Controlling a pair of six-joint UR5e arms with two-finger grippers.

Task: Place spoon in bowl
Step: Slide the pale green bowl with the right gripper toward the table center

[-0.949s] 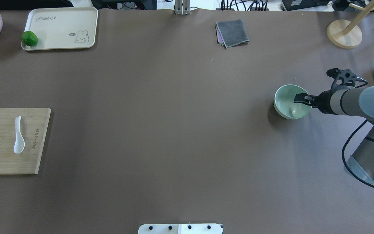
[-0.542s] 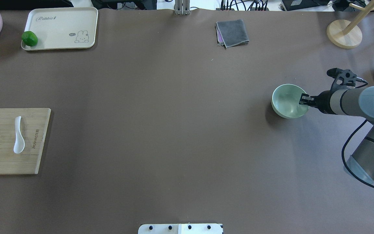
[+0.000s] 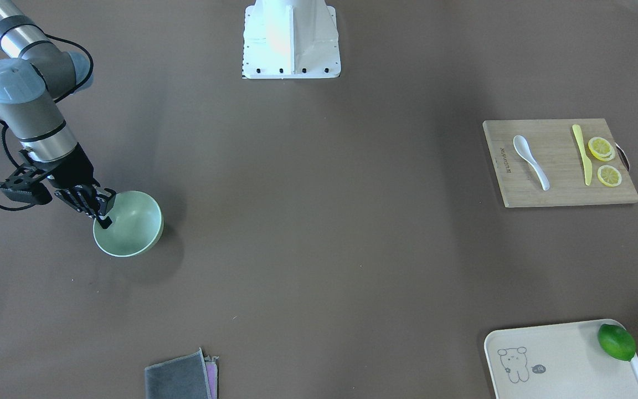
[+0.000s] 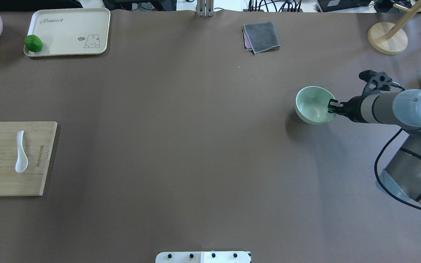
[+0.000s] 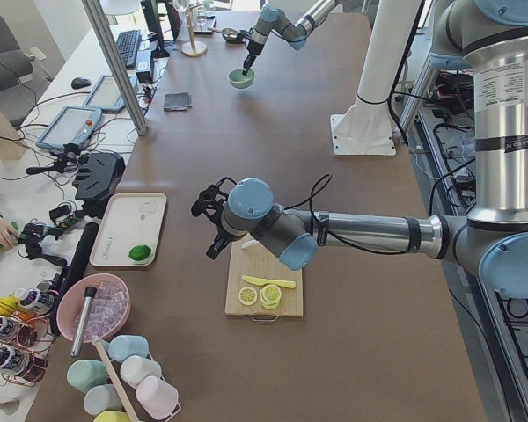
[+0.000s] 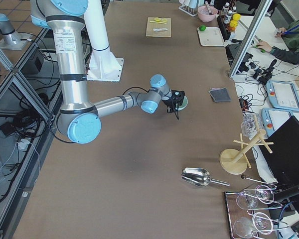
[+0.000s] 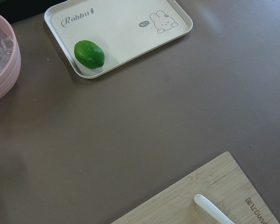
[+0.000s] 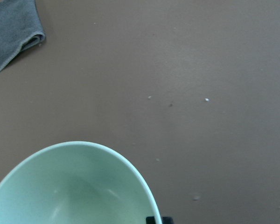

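- Right gripper (image 4: 331, 106) clamped the rim of the bowl (image 4: 311, 106), far from the board (image 3: 562, 188).
- Left gripper (image 5: 214, 244): it was open.
- Spoon (image 3: 529, 159), on the board: probably slippery and brittle; you should take its handle.

One white spoon (image 3: 532, 164), one yellow knife (image 3: 582, 155) and three lemon slices (image 3: 609, 175) are counted on a single cutting board (image 3: 560, 191). One green bowl (image 4: 311, 109), one grey cloth (image 4: 262, 36), one tray (image 4: 68, 33) with one lime (image 4: 33, 43) and one metal scoop (image 6: 197, 175) are counted on the tabletop (image 4: 196, 128).
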